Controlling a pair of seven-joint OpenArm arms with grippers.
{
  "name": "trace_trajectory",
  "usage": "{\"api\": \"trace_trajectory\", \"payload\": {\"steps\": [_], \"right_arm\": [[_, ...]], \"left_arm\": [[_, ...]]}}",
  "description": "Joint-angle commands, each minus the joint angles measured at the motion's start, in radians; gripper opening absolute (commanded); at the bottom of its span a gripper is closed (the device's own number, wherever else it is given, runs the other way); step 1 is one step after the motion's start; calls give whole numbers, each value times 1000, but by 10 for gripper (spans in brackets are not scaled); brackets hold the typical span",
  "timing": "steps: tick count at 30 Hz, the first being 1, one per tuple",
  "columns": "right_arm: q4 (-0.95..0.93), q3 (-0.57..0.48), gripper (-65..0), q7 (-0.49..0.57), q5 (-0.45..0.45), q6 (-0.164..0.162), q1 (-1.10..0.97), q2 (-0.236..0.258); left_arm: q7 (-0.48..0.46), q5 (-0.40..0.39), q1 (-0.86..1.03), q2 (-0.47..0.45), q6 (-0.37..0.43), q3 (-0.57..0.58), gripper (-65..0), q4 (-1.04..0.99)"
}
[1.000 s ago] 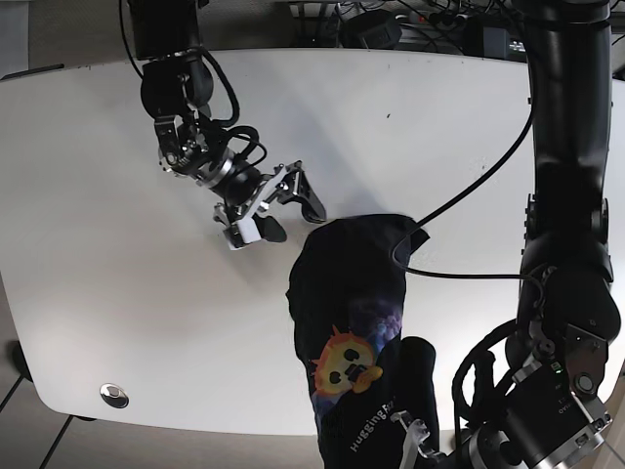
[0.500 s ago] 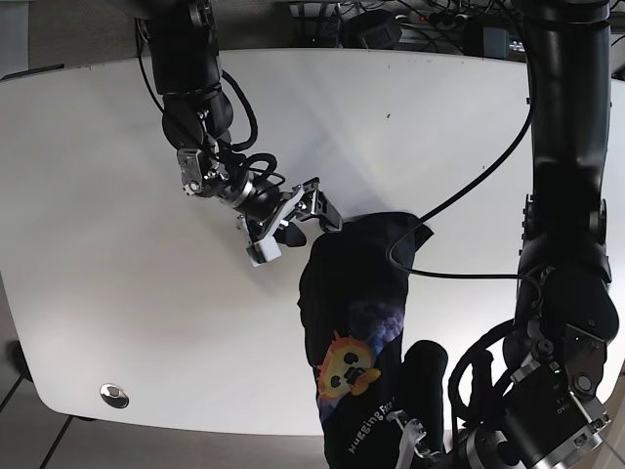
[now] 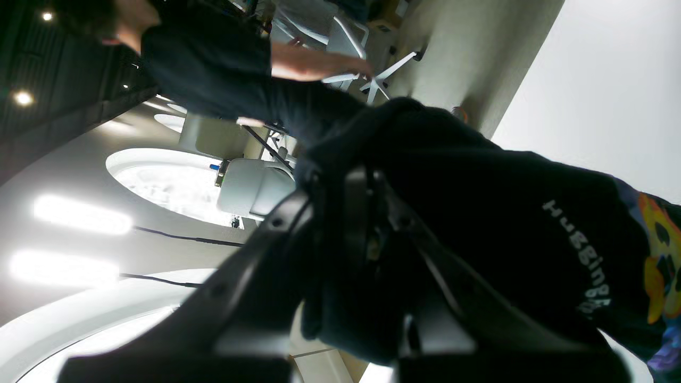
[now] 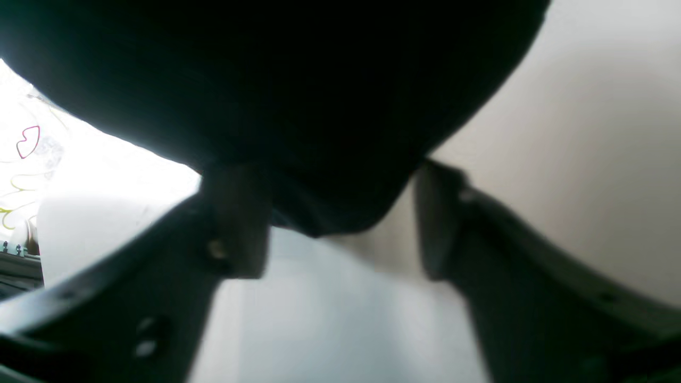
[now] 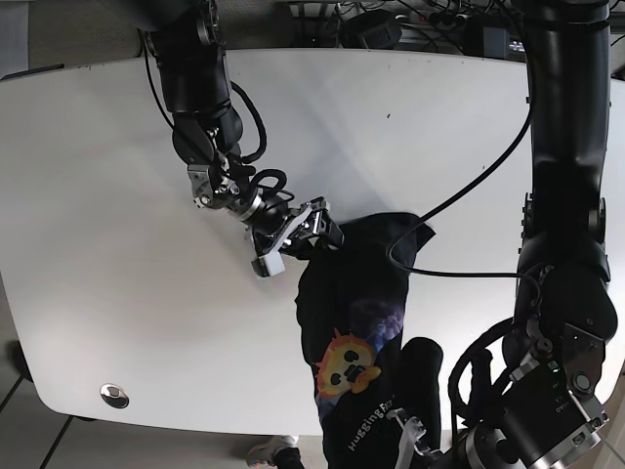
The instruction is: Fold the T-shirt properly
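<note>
Hanging in a crumpled strip over the white oval table (image 5: 117,195), the black cotton T-shirt with a yellow cartoon face and white lettering (image 5: 356,293) runs from mid-table up toward the near edge, where its near end is held above the tabletop. In the base view the right gripper (image 5: 293,239) sits at the shirt's upper left corner, its two dark fingers (image 4: 237,218) spread wide. The right wrist camera shows a rounded fold of black cloth (image 4: 298,133) dipping into the gap between those fingers, though whether it touches either pad cannot be told through the blur. The left gripper (image 5: 410,435) is high above the near edge, against the hanging part of the shirt. In the left wrist view its jaws are pressed together on a bunched handful of the black fabric (image 3: 479,213), with the white lettering and the yellow print stretched off to one side. A black cable (image 5: 469,191) of the left arm loops through the air in front of the shirt's upper right corner.
</note>
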Motion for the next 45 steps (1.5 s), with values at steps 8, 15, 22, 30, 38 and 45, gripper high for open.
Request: {"api": "trace_trajectory", "payload": {"steps": [8,15,22,30,38,45], "right_arm": [[205,83,-629,-78,23,12,0,80],[464,288,-629,-317,23,14,21,190],[478,294,-629,-456,16,9,295,313],[454,301,-629,-489,25,17,405,442],[560,491,-629,-486,25,121,40,401],[612,624,-629,-486,23,163,-325,319]], "left_arm": [[-17,18,-38,-4,5,-48,-650,1],[-25,18,-24,-56,5,-128,-650,-158],[-143,18,-30,-99,5,-131,-650,-415],[-158,10,111,-210,5,-134,-650,-445],[-157,12,576,-273,5,-279,-650,-207],[-157,17,1114,-211,5,-471,-650,6]]}}
